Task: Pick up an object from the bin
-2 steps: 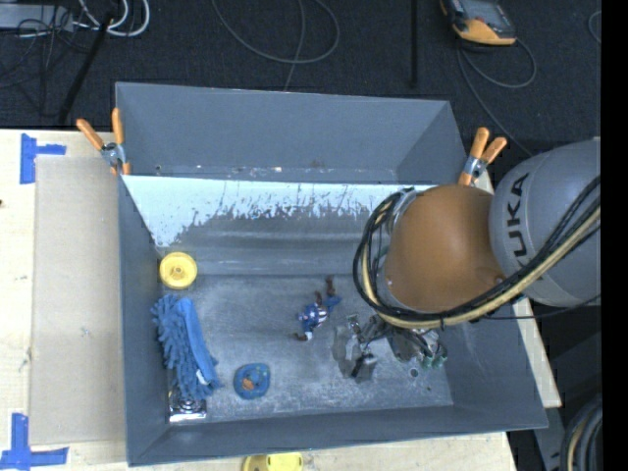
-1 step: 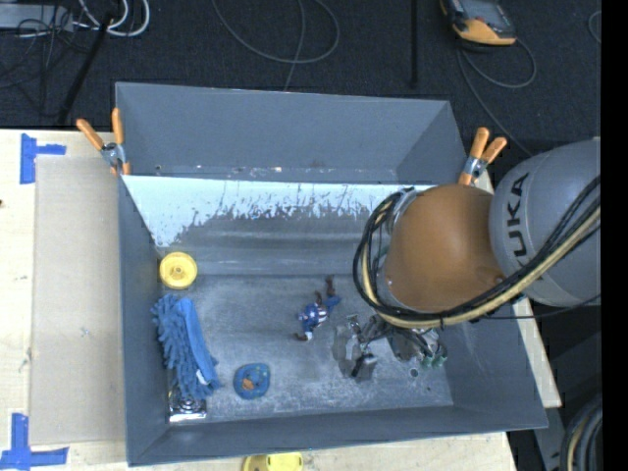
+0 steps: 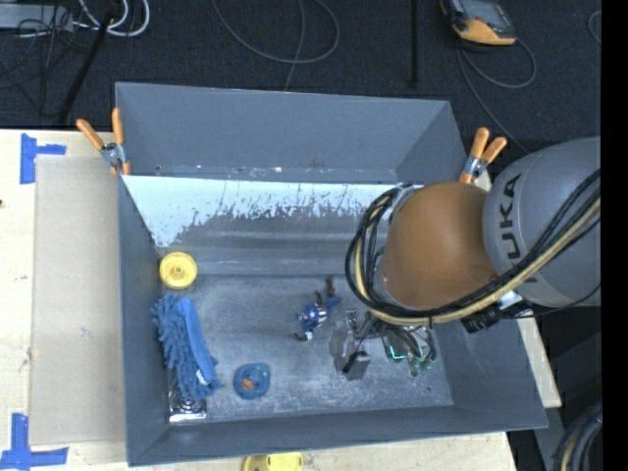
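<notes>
Grey bin (image 3: 294, 253): five small things are spread over the floor, the blue brush lying partly over a small silvery one.
Gripper (image 3: 355, 353): it is set low near the floor, right of centre, below the orange wrist cover (image 3: 437, 243); whether it is wide or narrow cannot be told.
Nearest thing: a small blue and white figure (image 3: 312, 317) lies just left of the gripper, apart from it.
Others: a yellow disc (image 3: 178, 270), a blue shaggy brush (image 3: 183, 341) and a blue round piece (image 3: 252, 381) are found well apart, on the left.
Progress: nothing is seen gripped; grasping and lifting are judged not yet done.
</notes>
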`<action>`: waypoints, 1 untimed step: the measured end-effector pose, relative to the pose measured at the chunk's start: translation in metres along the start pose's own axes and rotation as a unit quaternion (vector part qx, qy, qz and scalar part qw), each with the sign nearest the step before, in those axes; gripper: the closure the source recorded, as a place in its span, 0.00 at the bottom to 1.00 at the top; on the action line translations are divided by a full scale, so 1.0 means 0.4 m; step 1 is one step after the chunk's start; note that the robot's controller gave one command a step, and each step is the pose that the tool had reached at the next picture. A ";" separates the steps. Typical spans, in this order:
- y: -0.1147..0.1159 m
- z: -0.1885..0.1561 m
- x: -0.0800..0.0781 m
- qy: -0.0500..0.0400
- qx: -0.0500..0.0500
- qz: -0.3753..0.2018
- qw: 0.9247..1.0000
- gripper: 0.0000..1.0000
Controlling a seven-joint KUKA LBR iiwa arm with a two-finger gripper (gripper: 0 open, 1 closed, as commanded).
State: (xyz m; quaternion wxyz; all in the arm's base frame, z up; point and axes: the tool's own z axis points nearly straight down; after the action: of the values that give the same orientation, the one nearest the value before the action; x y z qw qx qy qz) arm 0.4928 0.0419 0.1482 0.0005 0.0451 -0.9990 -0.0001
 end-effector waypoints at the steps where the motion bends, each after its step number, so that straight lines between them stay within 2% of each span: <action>1: 0.027 -0.017 0.000 -0.001 0.000 0.072 0.997 0.00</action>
State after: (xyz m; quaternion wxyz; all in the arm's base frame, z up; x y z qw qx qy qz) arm 0.4920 0.0525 0.1550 -0.0005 -0.0270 -0.9996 -0.0003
